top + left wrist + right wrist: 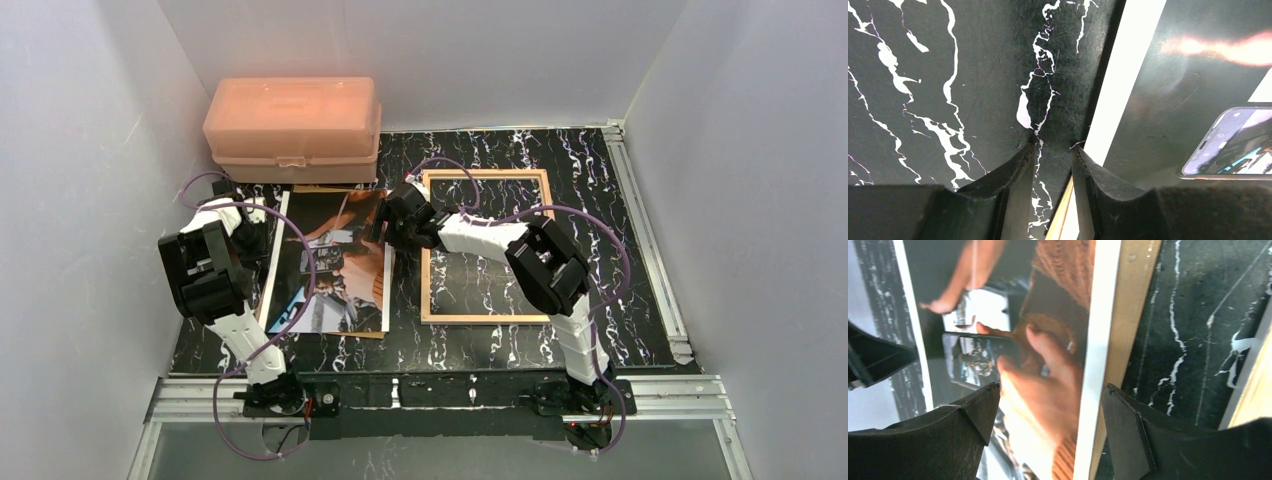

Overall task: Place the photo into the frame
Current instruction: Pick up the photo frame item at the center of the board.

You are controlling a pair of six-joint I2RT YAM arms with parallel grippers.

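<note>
The photo (335, 265) lies picture side up on a brown backing board, left of the frame (487, 318). The frame is a light wood rectangle lying flat with the marble showing through it. My left gripper (252, 240) is at the photo's left edge. In the left wrist view its jaws (1053, 147) stand narrowly apart, one finger on the table and the other on the photo's white border (1118, 90). My right gripper (385, 228) is at the photo's right edge. Its fingers (1052, 387) stand wide apart, straddling the photo's (1038, 315) border and the board's edge (1135, 300).
A pink plastic box (293, 125) stands at the back left, just behind the photo. The black marble-patterned table (600, 200) is walled in by white panels. A rail of the frame (1253, 390) shows at the right of the right wrist view.
</note>
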